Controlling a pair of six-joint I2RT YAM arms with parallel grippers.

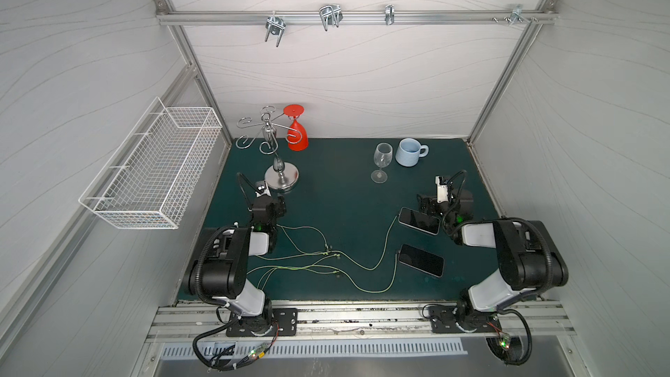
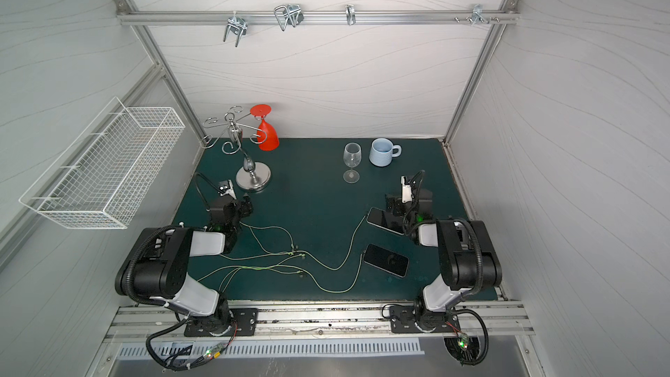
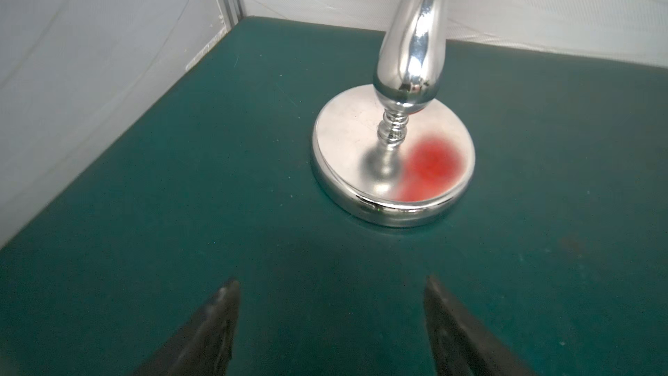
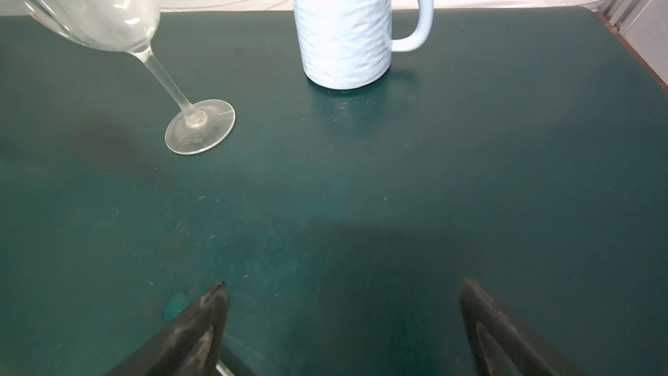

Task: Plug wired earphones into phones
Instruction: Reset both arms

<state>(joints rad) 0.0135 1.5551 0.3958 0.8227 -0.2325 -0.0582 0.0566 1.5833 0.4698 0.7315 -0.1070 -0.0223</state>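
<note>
The far phone point(image 1: 419, 221) and near phone point(image 1: 421, 260) are lying at the right of the table point(image 1: 344, 194). The wired earphones point(image 1: 369, 269) are trailing leftward from their left ends, apparently so each plug meets its port. The left claw point(image 3: 330, 282) and right claw point(image 4: 343, 282) are hanging released and empty. Whether the plugs are seated is too small to tell, and the left arm is hiding some cord.

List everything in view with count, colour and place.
phones: two, black, right side of mat
wired earphones: two sets, pale yellow-green, strewn mid-mat, cords reaching the phones
wine glass: one, clear, back right
mug: one, light blue, beside the wine glass
stemware rack: one, chrome, back left
goblet: one, red, upside down at the rack
wire basket: one, white, left wall
hooks: four, silver, back rail
mat: one, dark green, tabletop
left gripper: one, black, open, facing rack
right gripper: one, black, open, facing mug
</note>
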